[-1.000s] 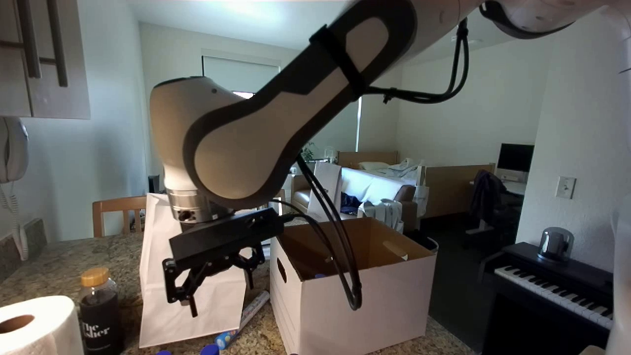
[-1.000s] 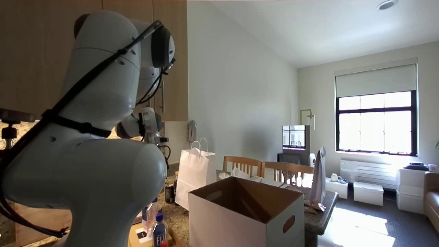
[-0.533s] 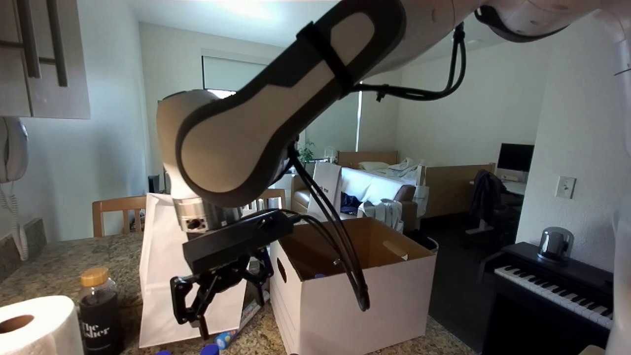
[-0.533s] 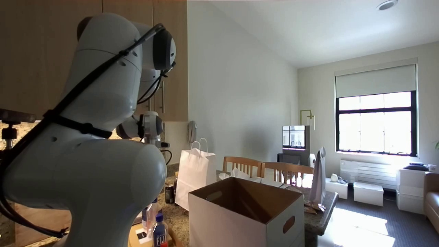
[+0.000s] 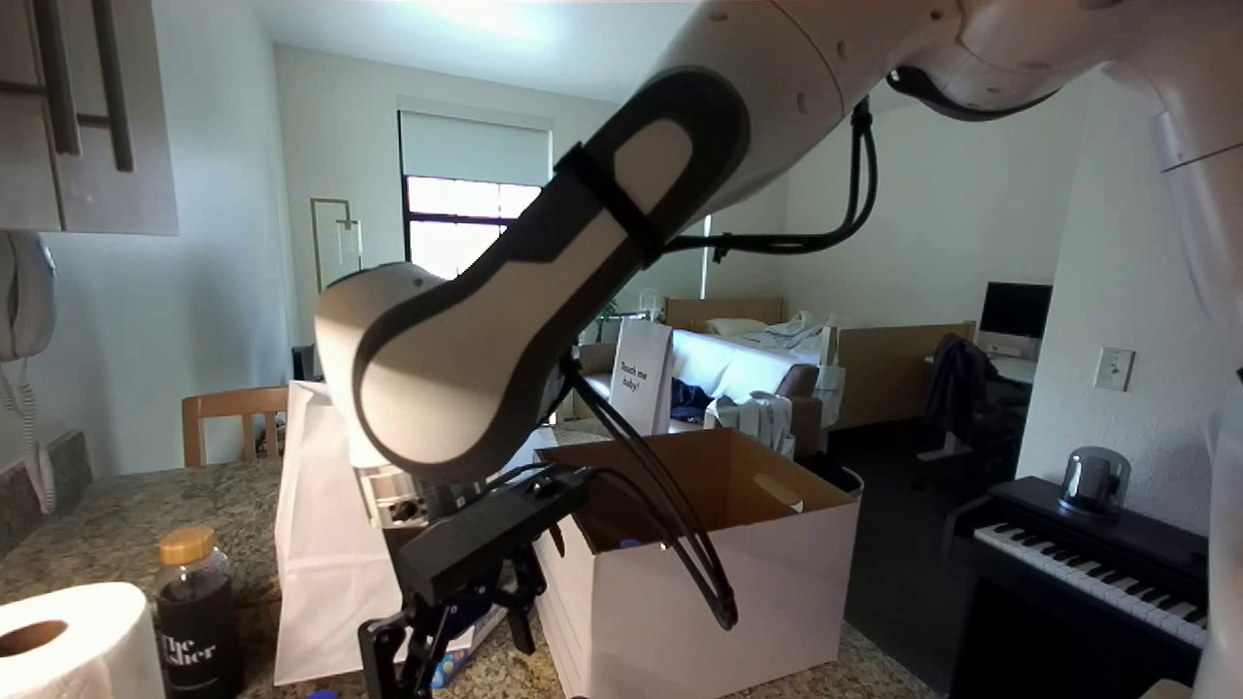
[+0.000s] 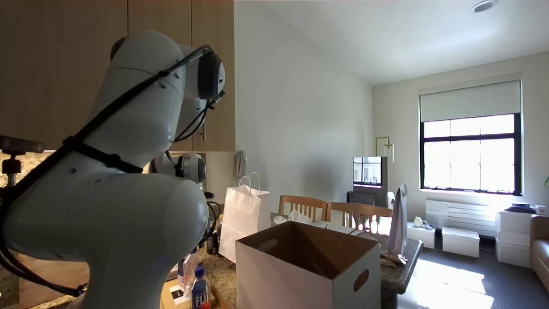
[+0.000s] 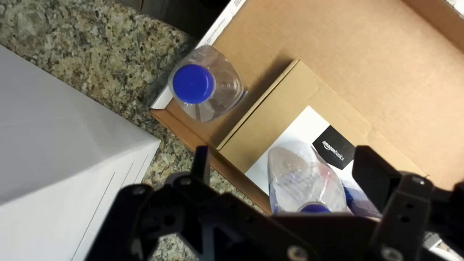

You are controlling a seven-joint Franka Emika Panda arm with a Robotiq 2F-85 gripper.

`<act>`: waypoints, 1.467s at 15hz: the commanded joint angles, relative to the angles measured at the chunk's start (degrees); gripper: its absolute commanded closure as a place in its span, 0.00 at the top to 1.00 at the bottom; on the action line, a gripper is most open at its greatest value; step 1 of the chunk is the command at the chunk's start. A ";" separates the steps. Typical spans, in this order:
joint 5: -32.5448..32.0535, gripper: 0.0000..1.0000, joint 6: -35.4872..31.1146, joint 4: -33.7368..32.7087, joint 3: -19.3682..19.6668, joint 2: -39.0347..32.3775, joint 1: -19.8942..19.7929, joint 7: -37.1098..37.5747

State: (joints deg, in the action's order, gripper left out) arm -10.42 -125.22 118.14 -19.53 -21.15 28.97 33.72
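My gripper is open and empty, low to the left of the white carton in an exterior view. In the wrist view its fingers stand wide apart on either side of a clear bottle with a blue cap, partly hidden by the gripper body. I cannot tell if they touch it. The bottle appears over an amazonbasics cardboard box in a shallow cardboard tray. A second clear bottle with a blue cap stands in the tray's corner. A FIJI bottle shows in an exterior view, where the arm hides the gripper.
A white paper bag stands behind the gripper. A coloured tube lies between bag and carton. A dark bottle with an orange lid and a paper roll stand at the left. A wall cabinet hangs above.
The arm has come down; in an exterior view the gripper has moved down and a little right. It now covers a blue cap that showed before. The gripper stays open.
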 commanded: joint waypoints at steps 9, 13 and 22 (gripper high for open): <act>5.12 0.78 2.51 -12.41 0.99 -7.90 -0.36 -16.71; 4.47 0.64 8.02 -13.99 1.58 -9.13 0.06 -19.23; 4.81 1.00 13.17 -16.38 1.38 -11.93 0.44 -21.00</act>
State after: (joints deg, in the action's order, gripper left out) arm -7.16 -113.01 103.44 -18.32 -32.04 28.99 14.59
